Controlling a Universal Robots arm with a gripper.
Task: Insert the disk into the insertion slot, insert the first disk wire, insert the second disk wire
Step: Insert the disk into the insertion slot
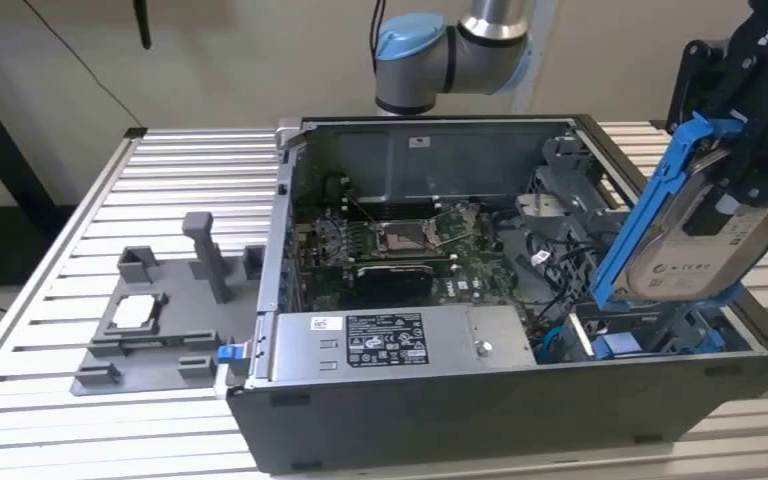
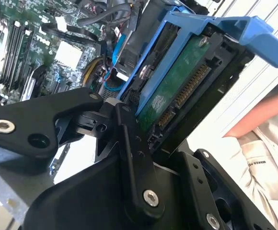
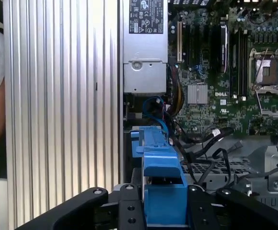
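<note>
Blue-framed disk (image 1: 698, 240): where is it? /Kai
Clamped in the gripper (image 1: 742, 160) by its upper end, tilted over the computer case (image 1: 491, 420) at the exterior view's right. /Ren
Why tilted? /Kai
Probably so the free lower edge leads into the insertion slot (image 1: 631, 335). It's at the mouth, not seated. Contact unclear. The high grip likely keeps the jaws out of the cage. /Ren

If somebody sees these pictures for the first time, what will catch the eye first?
First, the blue-framed disk, held tilted by the gripper at the exterior view's right, its lower end by the insertion slot. Next, the open computer case in the middle of the slatted table, with its green motherboard exposed.
</note>
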